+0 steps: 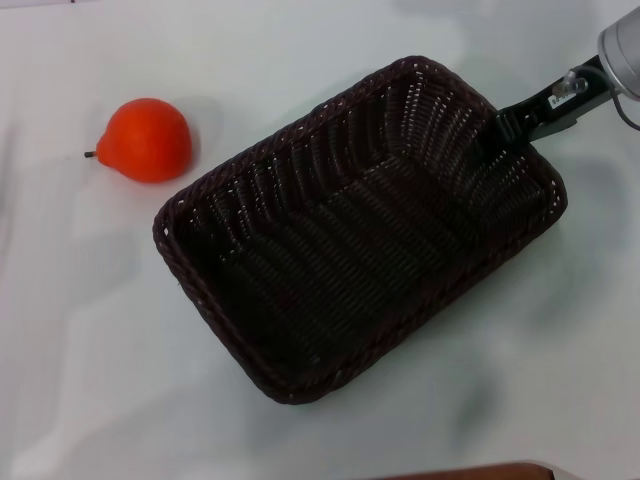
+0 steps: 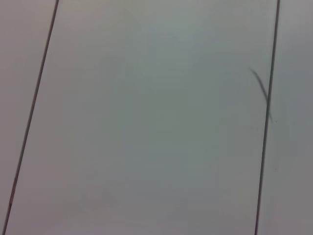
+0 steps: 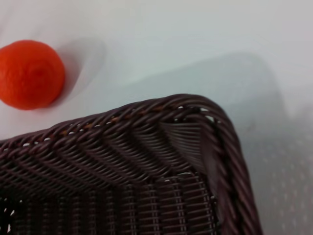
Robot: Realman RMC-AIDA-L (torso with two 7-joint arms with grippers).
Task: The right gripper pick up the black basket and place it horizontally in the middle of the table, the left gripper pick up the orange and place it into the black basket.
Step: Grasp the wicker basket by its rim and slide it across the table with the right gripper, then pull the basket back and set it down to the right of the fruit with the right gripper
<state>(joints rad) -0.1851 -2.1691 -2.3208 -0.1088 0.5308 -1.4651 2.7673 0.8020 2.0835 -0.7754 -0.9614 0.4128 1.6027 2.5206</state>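
Observation:
The black basket (image 1: 330, 100) rests on the white table (image 1: 90, 330), near its middle, lying diagonally with its long side running from near left to far right. My right gripper (image 1: 505, 125) reaches in from the far right and is closing on the rim at the basket's far right corner. The right wrist view shows that corner (image 3: 146, 117) from close up. The orange (image 1: 148, 139) lies on the table to the left of the basket, apart from it, and also shows in the right wrist view (image 3: 30, 73). The left gripper is out of view.
The left wrist view shows only a pale flat surface (image 2: 156, 122) crossed by two thin dark lines. A brown edge (image 1: 480, 470) shows at the table's near side.

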